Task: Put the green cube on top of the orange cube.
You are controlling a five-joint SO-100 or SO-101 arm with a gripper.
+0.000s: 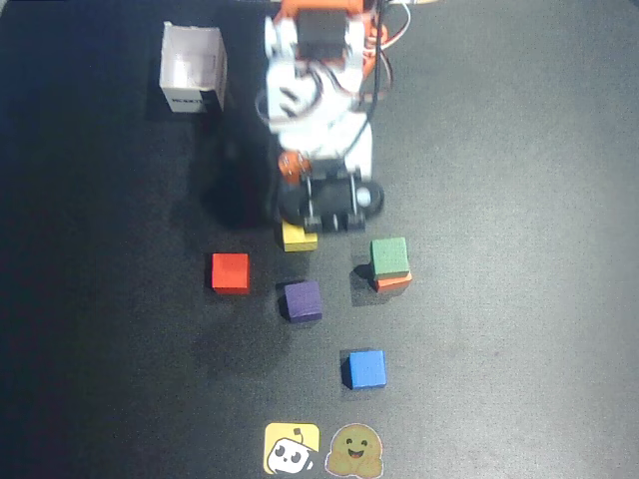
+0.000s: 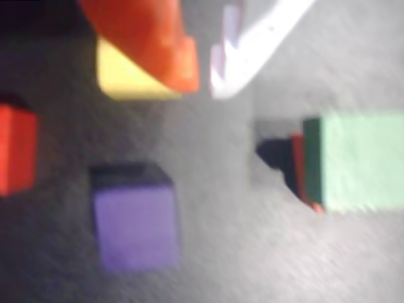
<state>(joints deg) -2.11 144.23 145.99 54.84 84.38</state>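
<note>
The green cube (image 1: 388, 253) sits stacked on the orange cube (image 1: 393, 282), right of the purple cube (image 1: 303, 299) in the overhead view. The gripper (image 2: 203, 81) hangs above the yellow cube (image 2: 126, 79), its fingers slightly apart and empty; in the wrist view the stack (image 2: 353, 161) lies clear of them, to their lower right.

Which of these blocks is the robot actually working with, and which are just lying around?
In the job: green cube, stacked on the orange cube; gripper.

Lying about: yellow cube, red cube, purple cube, blue cube, white box, two stickers.
</note>
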